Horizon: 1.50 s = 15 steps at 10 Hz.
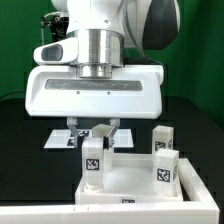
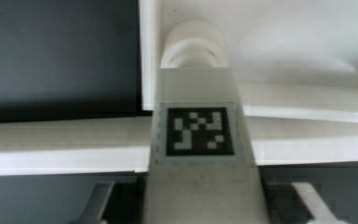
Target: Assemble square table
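The white square tabletop [image 1: 128,186] lies tray-side up at the front of the exterior view. One white leg [image 1: 93,160] with a black-and-white tag stands upright at its left near corner. My gripper [image 1: 94,132] is directly above that leg and straddles its upper end. In the wrist view the leg [image 2: 199,100] fills the middle over the tabletop [image 2: 300,60]. My gripper [image 2: 206,196] is closed on the leg. Two more tagged legs [image 1: 162,141] [image 1: 166,170] stand upright along the tabletop's right side.
The marker board [image 1: 60,140] lies flat on the black table behind the tabletop, partly hidden by my gripper. The arm's broad white hand body [image 1: 95,92] blocks the middle of the exterior view. Green walls stand behind.
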Tool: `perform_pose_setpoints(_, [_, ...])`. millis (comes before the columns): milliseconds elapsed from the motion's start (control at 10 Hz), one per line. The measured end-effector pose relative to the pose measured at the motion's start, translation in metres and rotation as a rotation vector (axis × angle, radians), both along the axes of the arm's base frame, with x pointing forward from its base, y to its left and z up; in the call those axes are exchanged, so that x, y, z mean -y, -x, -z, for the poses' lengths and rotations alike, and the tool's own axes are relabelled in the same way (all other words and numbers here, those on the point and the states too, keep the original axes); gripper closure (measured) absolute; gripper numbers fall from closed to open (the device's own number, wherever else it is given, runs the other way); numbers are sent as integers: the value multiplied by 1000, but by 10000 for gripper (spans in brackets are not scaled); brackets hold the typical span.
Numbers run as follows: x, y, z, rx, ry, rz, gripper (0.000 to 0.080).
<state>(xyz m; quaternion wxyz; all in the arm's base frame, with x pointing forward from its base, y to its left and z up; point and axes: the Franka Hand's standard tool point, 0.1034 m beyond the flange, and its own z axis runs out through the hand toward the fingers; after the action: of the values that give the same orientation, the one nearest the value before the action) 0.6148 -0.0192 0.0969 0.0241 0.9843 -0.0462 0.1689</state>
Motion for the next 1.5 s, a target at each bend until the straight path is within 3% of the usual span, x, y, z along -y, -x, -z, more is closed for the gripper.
perform_pose_setpoints(600, [4, 2, 4, 65, 26, 4, 512])
perform_pose_setpoints(800, [4, 2, 4, 64, 26, 4, 229])
perform_pose_setpoints(900, [4, 2, 4, 64, 26, 3, 229])
perform_pose_setpoints(1000, [6, -1, -1, 55, 21, 0, 164])
perform_pose_setpoints(1500, [10, -12, -30, 44, -1, -11, 151])
